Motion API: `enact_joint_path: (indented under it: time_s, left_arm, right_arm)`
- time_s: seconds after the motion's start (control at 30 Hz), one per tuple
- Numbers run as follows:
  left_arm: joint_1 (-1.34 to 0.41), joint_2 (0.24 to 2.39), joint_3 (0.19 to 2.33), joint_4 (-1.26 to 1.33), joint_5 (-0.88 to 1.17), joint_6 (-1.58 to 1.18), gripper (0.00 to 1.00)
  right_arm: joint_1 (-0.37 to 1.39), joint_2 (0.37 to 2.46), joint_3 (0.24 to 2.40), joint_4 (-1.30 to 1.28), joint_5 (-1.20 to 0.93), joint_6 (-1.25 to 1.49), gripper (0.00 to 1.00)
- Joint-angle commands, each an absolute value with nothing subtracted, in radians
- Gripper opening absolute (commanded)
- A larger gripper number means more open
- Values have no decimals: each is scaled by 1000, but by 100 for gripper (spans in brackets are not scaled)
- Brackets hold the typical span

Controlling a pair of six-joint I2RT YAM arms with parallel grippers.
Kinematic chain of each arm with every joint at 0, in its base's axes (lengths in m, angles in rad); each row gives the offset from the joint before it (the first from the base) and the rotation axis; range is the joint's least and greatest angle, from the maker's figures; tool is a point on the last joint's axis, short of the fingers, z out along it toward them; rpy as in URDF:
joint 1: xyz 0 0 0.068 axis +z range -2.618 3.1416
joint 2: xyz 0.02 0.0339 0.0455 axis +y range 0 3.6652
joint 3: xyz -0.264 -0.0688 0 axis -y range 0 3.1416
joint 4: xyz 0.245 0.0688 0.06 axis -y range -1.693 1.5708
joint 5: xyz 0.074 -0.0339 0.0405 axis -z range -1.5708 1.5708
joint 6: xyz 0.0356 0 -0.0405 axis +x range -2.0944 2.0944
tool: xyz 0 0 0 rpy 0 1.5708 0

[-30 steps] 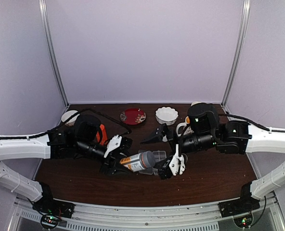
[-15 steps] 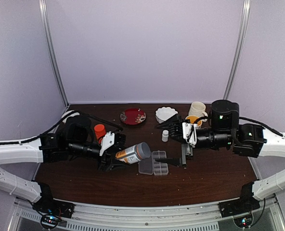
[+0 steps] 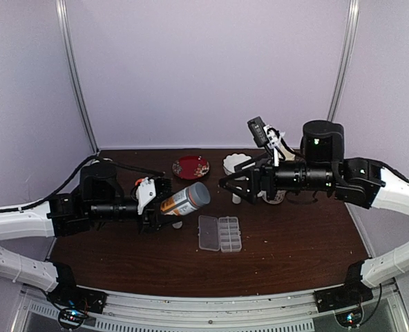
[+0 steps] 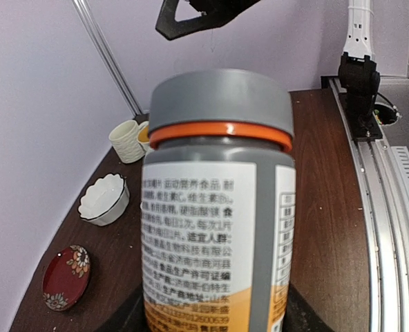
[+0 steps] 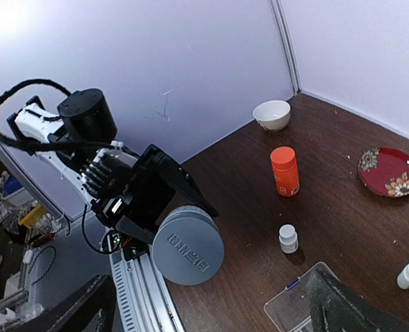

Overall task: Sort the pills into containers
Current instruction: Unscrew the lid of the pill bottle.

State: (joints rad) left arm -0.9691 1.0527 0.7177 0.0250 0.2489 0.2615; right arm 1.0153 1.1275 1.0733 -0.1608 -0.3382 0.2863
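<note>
At the middle of the dark wooden worktop [image 3: 294, 256], the clear, flat plastic pill box [image 3: 220, 233] lies open. It is uncovered now that both arms have drawn back from it. The left jaws stay clenched round the large grey-capped bottle with the orange band and white label [image 3: 185, 200]. They have carried it up and leftward, tilted, with its cap still on. The right jaws are spread wide and hold nothing, and they have risen clear toward the white scalloped bowl [image 3: 238, 164]. I cannot make out any pills. The cells [image 3: 229, 234] may be empty, though from here they are too small to tell. To my eye the sorting has not begun, since the bottle wants opening first.
</note>
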Motion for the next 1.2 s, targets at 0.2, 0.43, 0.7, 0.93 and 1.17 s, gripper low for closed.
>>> enact_joint_path:
  time_s: [0.2,0.43,0.7,0.93,1.17]
  left_arm:
    - [-964,1038,720,103,196,331,12]
    - [-964,1044,723,98,200,342,12]
    - [-965,1045,714,99,206,341,12]
    - [-965,1045,710,102,224,344,12]
    - [-964,1040,703,106,217,346,11]
  right_arm:
    - [1025,1302,1353,-457,-367,588,93]
    - [1054,1391,1434,-558,-336,599,93]
    - [1063,1466,1483,-548,-374,599,91]
    - [1065,1512,1510,-537,-401,603,72]
    - [1066,1526,1517,-551,-424,598,60]
